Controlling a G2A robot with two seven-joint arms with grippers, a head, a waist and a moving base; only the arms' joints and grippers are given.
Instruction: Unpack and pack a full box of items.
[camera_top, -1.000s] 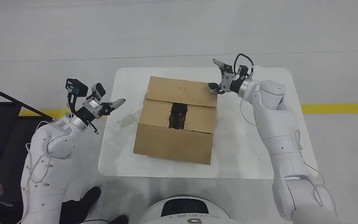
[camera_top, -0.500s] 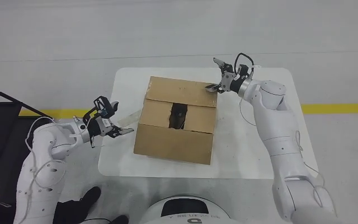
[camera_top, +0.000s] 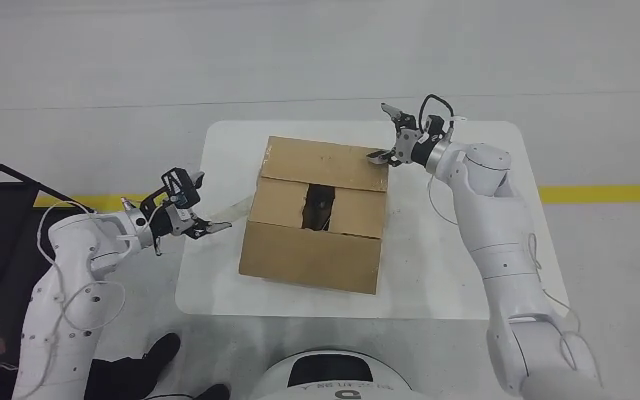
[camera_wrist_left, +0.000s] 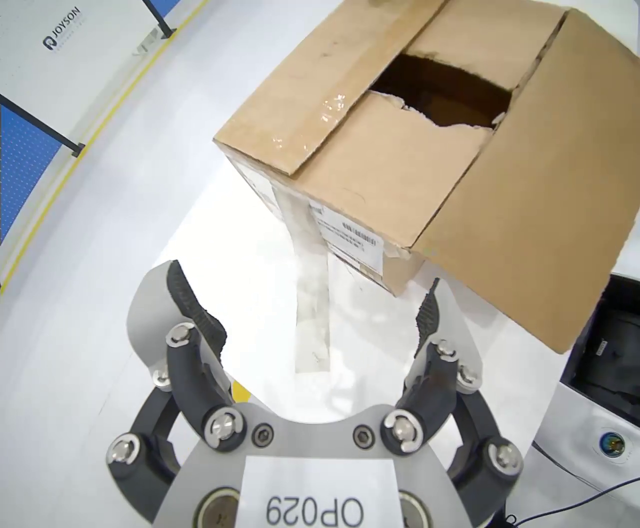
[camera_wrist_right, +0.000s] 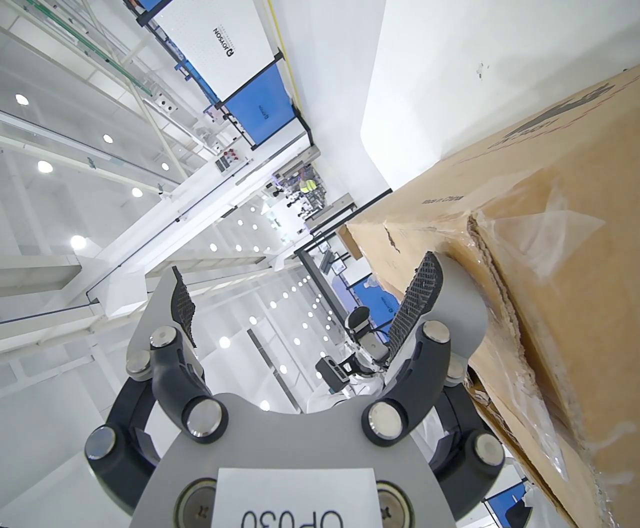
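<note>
- The left gripper (camera_top: 205, 224) is being held wide open, empty, just off the table's (camera_top: 430, 270) left edge.
- The cardboard box (camera_top: 315, 215) sits mid-table, with a gap between its flaps.
- The right gripper (camera_top: 385, 133) is being held wide, one finger (camera_wrist_right: 425, 285) touching the box's far right corner.

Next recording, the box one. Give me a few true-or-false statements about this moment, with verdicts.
1. The cardboard box sits on the white table. True.
2. The left gripper is shut on the tape strip. False: it is open and holds nothing; the strip lies ahead of it.
3. A gap between the top flaps shows a dark inside. True.
4. The right gripper hangs over the box's middle. False: it is open at the box's far corner.
</note>
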